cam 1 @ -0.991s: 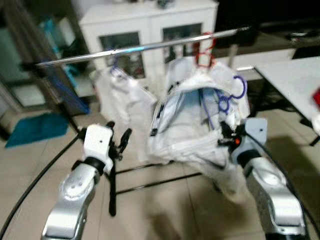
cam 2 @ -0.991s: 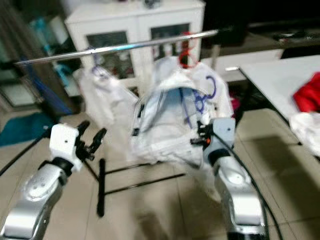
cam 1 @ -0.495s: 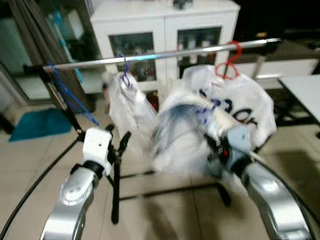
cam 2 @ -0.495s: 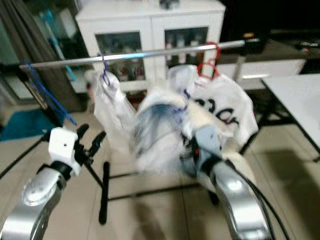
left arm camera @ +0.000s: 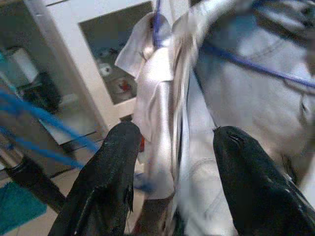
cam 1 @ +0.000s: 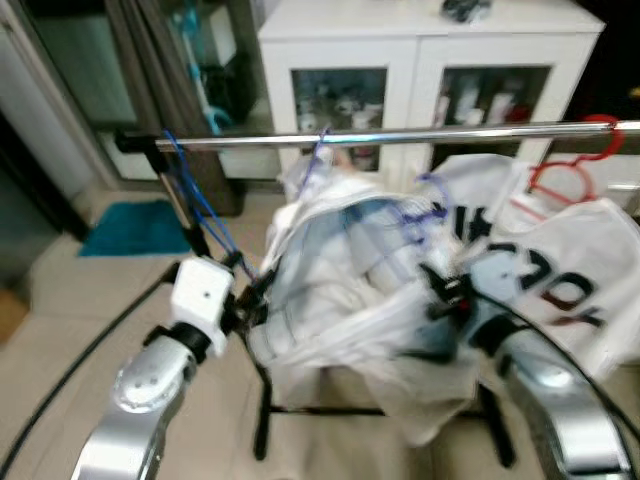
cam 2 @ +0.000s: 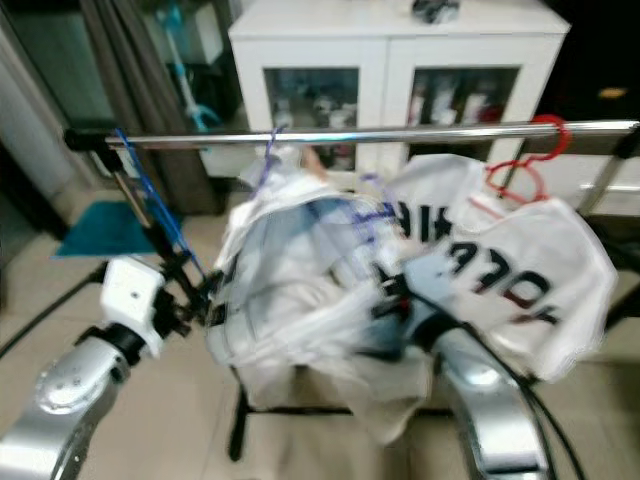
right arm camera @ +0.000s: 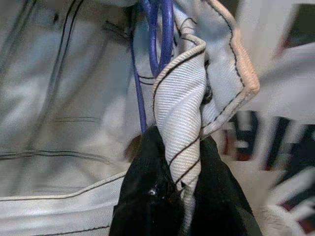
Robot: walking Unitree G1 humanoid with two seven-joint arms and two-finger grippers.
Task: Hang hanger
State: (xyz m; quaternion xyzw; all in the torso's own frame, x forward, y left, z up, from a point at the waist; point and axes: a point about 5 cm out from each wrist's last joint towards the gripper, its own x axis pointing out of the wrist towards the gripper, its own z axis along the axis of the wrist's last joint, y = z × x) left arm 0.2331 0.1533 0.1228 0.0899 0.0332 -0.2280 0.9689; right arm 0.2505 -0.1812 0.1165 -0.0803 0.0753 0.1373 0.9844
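Blurred lettering, nothing legible
The white shirt on the red hanger carries large dark characters, too smeared and creased to read

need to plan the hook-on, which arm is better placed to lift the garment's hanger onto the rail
Right. The right gripper is shut on the pale garment beside its blue hanger, below the rail. The left gripper has its jaws open, holding nothing.

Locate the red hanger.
The red hanger hooks over the silver rail at the robot's far right, carrying a white lettered T-shirt, beside the garment the right end effector grips.
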